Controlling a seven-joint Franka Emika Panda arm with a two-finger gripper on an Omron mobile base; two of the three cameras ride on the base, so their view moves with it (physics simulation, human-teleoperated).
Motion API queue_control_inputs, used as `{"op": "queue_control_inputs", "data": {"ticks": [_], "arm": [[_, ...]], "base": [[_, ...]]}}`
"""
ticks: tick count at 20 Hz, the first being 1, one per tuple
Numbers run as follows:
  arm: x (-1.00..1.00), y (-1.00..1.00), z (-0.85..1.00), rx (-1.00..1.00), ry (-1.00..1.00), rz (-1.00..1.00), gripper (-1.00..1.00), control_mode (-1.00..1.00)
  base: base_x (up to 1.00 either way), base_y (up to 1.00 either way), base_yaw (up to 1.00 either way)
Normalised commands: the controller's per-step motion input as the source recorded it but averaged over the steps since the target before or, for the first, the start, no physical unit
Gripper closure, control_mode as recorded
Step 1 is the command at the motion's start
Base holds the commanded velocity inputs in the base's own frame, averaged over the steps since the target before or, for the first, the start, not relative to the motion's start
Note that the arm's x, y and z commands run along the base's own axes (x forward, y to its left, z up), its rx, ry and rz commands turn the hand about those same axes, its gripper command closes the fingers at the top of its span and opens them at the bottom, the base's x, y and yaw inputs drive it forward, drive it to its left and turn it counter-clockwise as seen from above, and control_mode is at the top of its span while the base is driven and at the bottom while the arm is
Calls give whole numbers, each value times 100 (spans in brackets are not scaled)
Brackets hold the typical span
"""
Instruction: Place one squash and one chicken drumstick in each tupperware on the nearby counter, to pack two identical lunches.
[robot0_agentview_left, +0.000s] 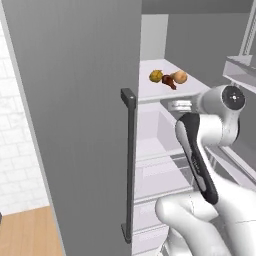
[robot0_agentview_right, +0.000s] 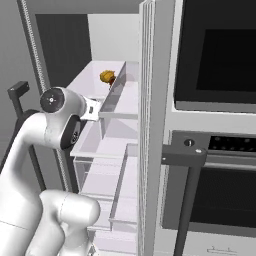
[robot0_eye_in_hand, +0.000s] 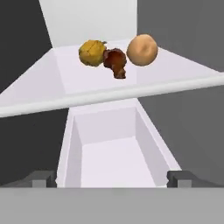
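1. The claw (robot0_eye_in_hand: 112, 179) is released, its two dark tips spread wide at the bottom of the hand view with nothing between them. It sits in front of the open fridge, below the level of the shelf that carries the food.
2. The task's things lie ahead of and above the claw, on the white fridge shelf (robot0_eye_in_hand: 87, 83), towards its back. From the hand view they form a tight row: the yellow squash (robot0_eye_in_hand: 92, 53) on the left, the chicken drumstick (robot0_eye_in_hand: 116, 62) in the middle, the tan squash (robot0_eye_in_hand: 142, 50) on the right.
3. The drumstick touches or nearly touches both squashes. Its long axis runs roughly front to back, with the narrow end pointing toward the claw. I can make out one drumstick for sure; a second may be hidden in the cluster.
4. The left base view shows the same group on the shelf: yellow squash (robot0_agentview_left: 156, 76), drumstick (robot0_agentview_left: 169, 81), tan squash (robot0_agentview_left: 180, 77).
5. In the way: the shelf's front lip crosses the hand view between the claw and the food, so my judgement is that the claw has to rise over it before reaching in. Directly ahead and lower is an open white drawer (robot0_eye_in_hand: 113, 153).
6. The grey fridge door (robot0_agentview_left: 80, 125) with its dark handle (robot0_agentview_left: 129, 165) stands open to the arm's left, and the oven stack (robot0_agentview_right: 215, 125) closes off the right.
7. Nothing is packed from what is visible; picking up looks like the step in hand.
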Motion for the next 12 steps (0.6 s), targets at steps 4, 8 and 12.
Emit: {"op": "queue_control_inputs", "data": {"ticks": [4,8,12], "arm": [[32,-1,66,25,-6,0,-100,-100],[87,0,30,5,14,0,-100,-100],[87,0,25,0,26,0,-100,-100]], "base": [[0,0,0],[0,0,0],[0,0,0]]}}
